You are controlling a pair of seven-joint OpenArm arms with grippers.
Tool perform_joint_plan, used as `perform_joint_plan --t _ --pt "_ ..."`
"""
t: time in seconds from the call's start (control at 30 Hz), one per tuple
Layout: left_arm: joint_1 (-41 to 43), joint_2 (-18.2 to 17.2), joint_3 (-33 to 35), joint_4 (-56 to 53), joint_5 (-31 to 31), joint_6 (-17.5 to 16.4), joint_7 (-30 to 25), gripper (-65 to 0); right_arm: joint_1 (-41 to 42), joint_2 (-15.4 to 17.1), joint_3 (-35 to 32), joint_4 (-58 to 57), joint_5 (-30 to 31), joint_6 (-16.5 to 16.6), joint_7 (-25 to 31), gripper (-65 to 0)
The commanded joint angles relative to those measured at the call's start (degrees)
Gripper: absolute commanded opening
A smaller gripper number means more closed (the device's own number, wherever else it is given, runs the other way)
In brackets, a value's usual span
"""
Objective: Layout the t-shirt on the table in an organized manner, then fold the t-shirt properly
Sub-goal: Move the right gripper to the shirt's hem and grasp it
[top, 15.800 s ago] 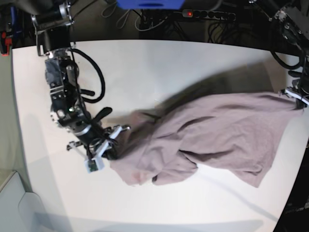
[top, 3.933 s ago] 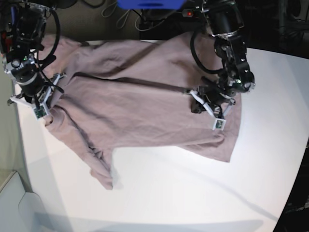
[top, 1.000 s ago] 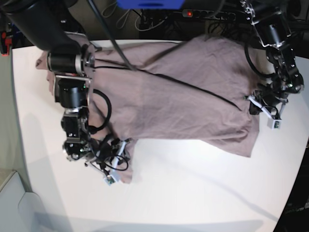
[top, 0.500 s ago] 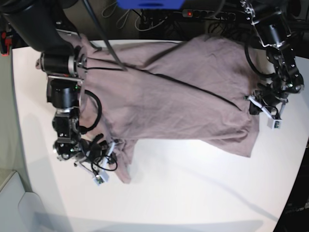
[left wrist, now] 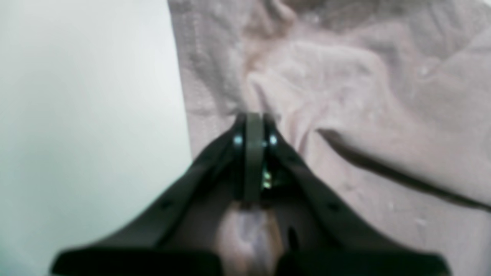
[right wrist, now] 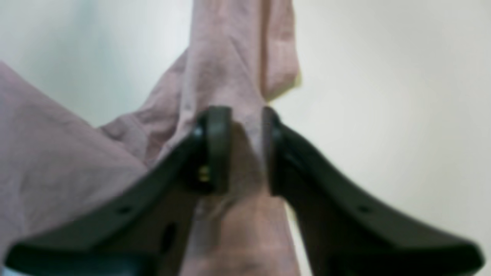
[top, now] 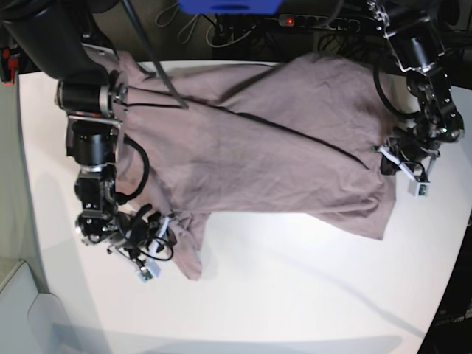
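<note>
A: Item, the t-shirt [top: 265,147]. Location?

B: Spread across the far half of the tabletop [top: 295,295], front edge slanting, one sleeve trailing toward the near left of the base view. Creases run diagonally; not yet flat.

A: Item, left gripper [left wrist: 251,122].

B: Jaws pressed together, a pinch of the shirt's side edge between them, at the base view's right. Cloth bunches just ahead of the tips.

A: Item, right gripper [right wrist: 245,126].

B: Jaws parted a little, a twisted strip of sleeve running between them. Whether they grip it or merely straddle it, cannot tell.

A: Step in hand?

B: Judged: the layout stage, folding not begun.

A: Next move calls for?

B: Likely drawing the sleeve outward and flat, against the left hold, so the slack clears without dragging the body.
</note>
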Motion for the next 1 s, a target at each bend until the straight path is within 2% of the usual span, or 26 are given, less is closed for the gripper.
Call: perform_joint_plan --t 0.0,0.1,0.27,0.5,0.73,0.97 --pt "0.03 -0.44 0.05 0.27 1.42 -0.13 2.13 -64.8 2.16 0.08 -0.04 1.24 0.73 -0.03 1.14 -39.3" --pt "0.03 -0.44 0.05 0.27 1.42 -0.21 2.13 -64.8 1.90 -0.09 -0.04 1.24 0.73 -0.03 1.23 -31.7" --pt "0.03 -0.44 0.05 0.27 1.42 -0.21 2.13 -64.8 1.81 -0.18 -0.04 0.89 0.73 -0.03 1.23 -31.3" --pt "0.03 -0.44 0.05 0.18 1.42 -0.21 2.13 -64.8 0.14 -0.18 -0.04 0.80 0.82 -0.03 1.23 -43.5" --pt "0.03 -0.44 0.05 0.18 1.42 -0.21 2.13 -64.8 -1.18 -0.09 -0.13 0.80 0.82 -0.03 1.23 -65.0" --pt "0.03 -0.44 0.05 -0.08 1.42 -0.21 2.04 -64.8 -1.18 1.49 0.22 6.95 0.82 -0.03 0.70 -65.0"
